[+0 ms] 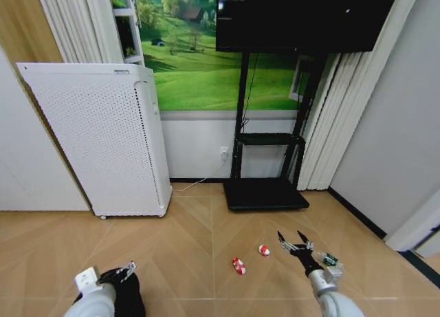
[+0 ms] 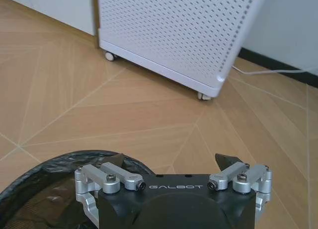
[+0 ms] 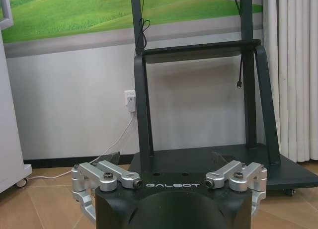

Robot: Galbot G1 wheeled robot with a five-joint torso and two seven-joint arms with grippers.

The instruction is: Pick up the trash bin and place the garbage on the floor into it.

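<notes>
The right end effector, fingers spread wide and empty, hovers nearest the small clear green-labelled bottle on the tan parquet floor, just to its right, while the open left end effector straddles the black mesh trash bin's rim.

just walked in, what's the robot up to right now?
It is on a floor clean-up. The left gripper is low at the robot's left, at the rim of the black trash bin; one finger seems to be over the rim, but whether it grips is unclear. The right gripper is open, held out over the parquet floor. Two red-and-white wrappers and a small bottle lie on the floor, not in the bin. The bottle is just beside the right arm.
</notes>
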